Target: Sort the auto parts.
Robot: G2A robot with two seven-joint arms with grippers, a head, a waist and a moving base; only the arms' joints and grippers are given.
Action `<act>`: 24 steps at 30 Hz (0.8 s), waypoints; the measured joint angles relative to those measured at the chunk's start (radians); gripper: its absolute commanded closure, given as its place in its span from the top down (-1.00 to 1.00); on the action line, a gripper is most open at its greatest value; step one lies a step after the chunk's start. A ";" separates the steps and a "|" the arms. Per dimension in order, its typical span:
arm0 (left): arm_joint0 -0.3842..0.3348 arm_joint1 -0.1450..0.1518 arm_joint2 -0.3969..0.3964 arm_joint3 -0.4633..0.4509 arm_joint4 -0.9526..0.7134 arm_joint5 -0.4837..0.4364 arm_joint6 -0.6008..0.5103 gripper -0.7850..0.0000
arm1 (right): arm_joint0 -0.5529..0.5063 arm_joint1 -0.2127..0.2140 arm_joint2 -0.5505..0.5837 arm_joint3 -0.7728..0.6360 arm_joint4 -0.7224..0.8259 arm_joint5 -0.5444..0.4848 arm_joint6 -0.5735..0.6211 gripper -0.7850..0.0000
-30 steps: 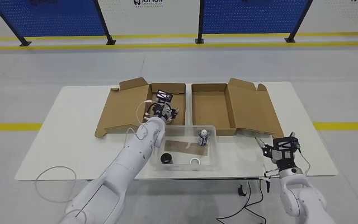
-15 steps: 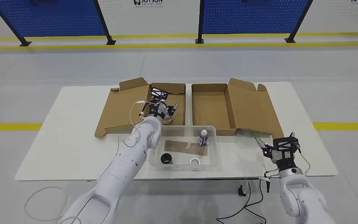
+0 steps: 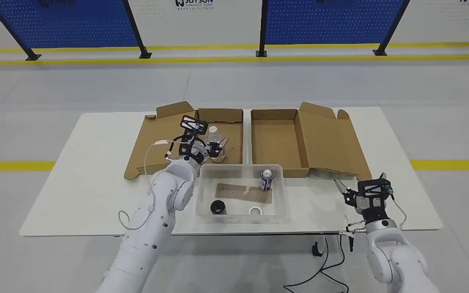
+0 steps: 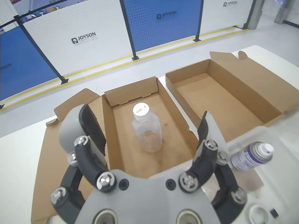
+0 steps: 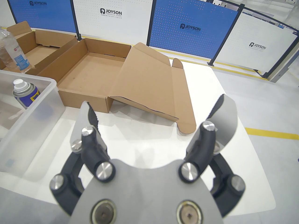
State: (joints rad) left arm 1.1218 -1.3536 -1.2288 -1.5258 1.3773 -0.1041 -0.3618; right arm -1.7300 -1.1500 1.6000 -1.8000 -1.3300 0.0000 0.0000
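While left hand (image 4: 143, 111) and right hand (image 5: 154, 100) gape empty, frosted bin (image 5: 35, 117) wall blurs base of spray can (image 5: 24, 93).

Clear bottle (image 4: 147, 129) upright in left cardboard box (image 4: 174, 127); spray can (image 4: 250, 156) in clear bin (image 5: 35, 117).

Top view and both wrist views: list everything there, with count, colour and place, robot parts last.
table: one, white, under everything.
cardboard boxes: two, brown, open, side by side at the back; left box, right box.
bottle: one, clear with white cap, upright in the left box.
bin: one, clear plastic, in front of the boxes.
spray can: one, white and purple, upright in the bin.
black ring: one, in the bin.
white ring: one, in the bin.
cardboard sheet: one, brown, on the bin floor.
left gripper: fingers open, near the bottle but not touching it.
right gripper: fingers open, over the table's right front.
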 measured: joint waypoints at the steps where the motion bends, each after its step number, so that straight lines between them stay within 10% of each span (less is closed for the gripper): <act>1: 0.013 0.004 -0.007 -0.026 0.001 -0.028 -0.031 1.00 | 0.000 0.000 0.000 0.000 0.000 0.000 0.000 1.00; 19: 0.113 0.063 -0.081 -0.239 -0.233 -0.528 -0.608 1.00 | 0.000 0.000 0.000 0.000 0.000 0.000 0.000 1.00; 24: 0.085 0.072 -0.048 -0.218 -0.249 -0.601 -0.688 0.56 | 0.000 0.000 0.000 0.000 0.000 0.000 0.000 1.00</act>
State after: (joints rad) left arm 1.2069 -1.2812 -1.2763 -1.7434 1.1288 -0.7054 -1.0495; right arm -1.7300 -1.1500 1.6000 -1.8000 -1.3300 0.0000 0.0000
